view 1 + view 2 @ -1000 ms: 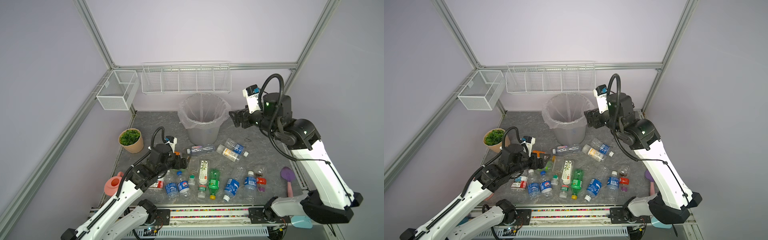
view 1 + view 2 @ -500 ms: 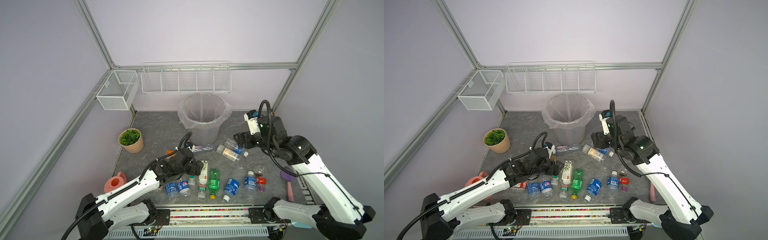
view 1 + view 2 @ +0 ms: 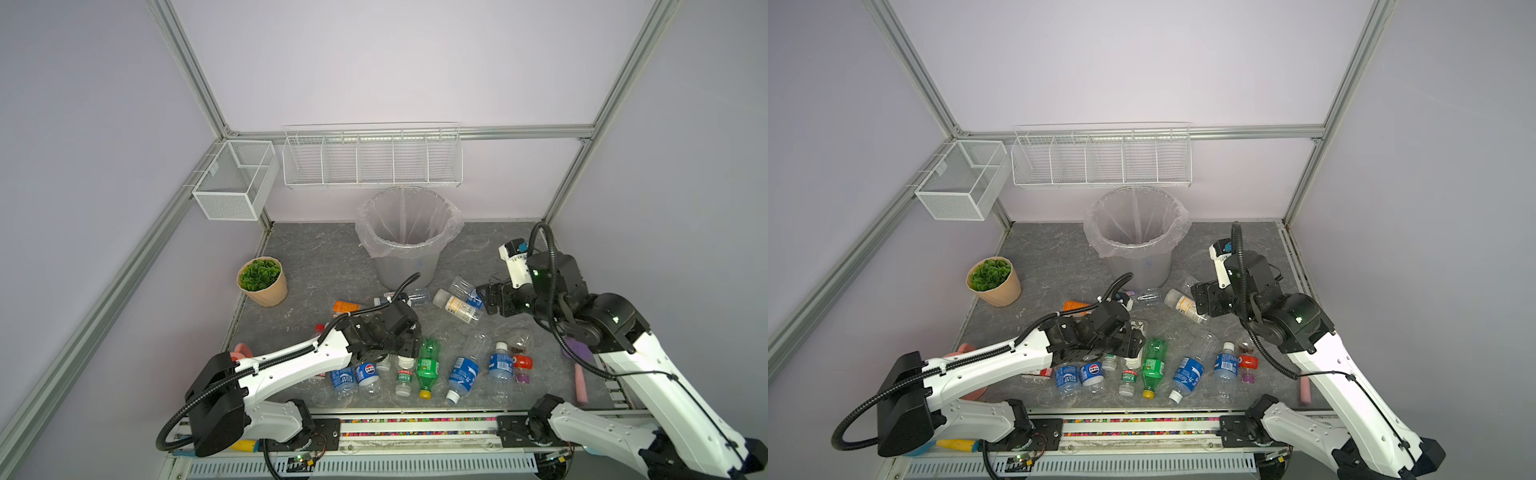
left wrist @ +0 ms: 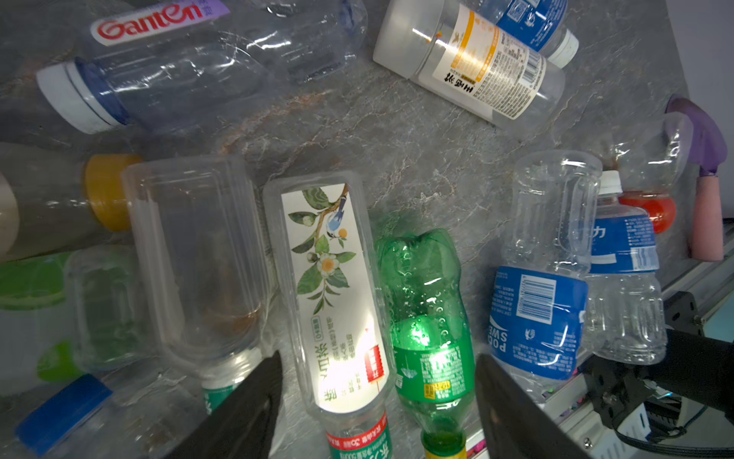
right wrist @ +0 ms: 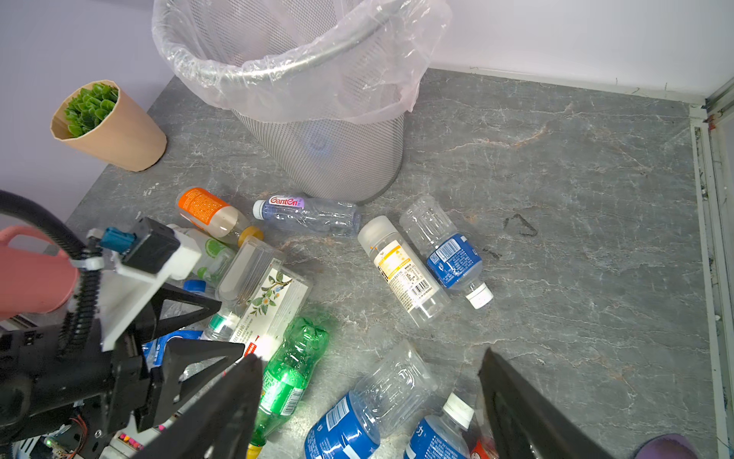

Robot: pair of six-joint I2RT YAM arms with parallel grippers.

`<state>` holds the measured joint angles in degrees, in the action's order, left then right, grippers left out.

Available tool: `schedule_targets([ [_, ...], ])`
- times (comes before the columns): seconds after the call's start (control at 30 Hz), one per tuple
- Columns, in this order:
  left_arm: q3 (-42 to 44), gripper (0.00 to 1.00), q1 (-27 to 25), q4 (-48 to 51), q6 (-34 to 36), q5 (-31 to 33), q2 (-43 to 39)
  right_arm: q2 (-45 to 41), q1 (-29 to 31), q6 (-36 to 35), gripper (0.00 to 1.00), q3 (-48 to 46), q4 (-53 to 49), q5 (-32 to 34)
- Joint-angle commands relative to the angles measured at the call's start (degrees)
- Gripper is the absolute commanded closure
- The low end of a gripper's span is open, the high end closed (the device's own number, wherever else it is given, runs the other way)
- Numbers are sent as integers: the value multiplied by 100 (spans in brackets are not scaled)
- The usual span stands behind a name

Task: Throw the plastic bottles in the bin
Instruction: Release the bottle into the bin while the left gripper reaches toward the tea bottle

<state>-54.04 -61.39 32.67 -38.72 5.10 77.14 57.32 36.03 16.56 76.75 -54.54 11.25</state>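
Note:
Several plastic bottles lie scattered over the grey floor in front of the bin, a grey bucket lined with a clear bag. My left gripper is low over the front row. Its jaws stand apart, one on each outer side of a flat white-labelled bottle and a green bottle, and grip neither. My right gripper hangs open above the floor. In a top view this right gripper is just right of a yellow-labelled bottle and a blue-labelled one.
A potted plant stands at the left. A pink watering can sits behind my left arm. A purple and pink scoop lies at the right edge. White wire baskets hang on the back wall above the bin.
My left gripper moved right and down onto the front row of bottles, and its jaws narrowed. My right gripper dropped from beside the bin's rim but is still high over the floor.

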Motion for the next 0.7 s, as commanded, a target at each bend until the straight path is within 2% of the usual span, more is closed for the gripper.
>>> schedule_targets([
  [0.0,-348,26,-79,404,-285,-1,367,-105,-28,99,12,-163,273,-67],
  [0.3,-493,32,-146,657,-522,354,772,-291,-32,121,12,-404,277,17],
  [0.67,-787,35,-154,845,-480,384,1337,-424,-26,78,12,-531,321,123],
])
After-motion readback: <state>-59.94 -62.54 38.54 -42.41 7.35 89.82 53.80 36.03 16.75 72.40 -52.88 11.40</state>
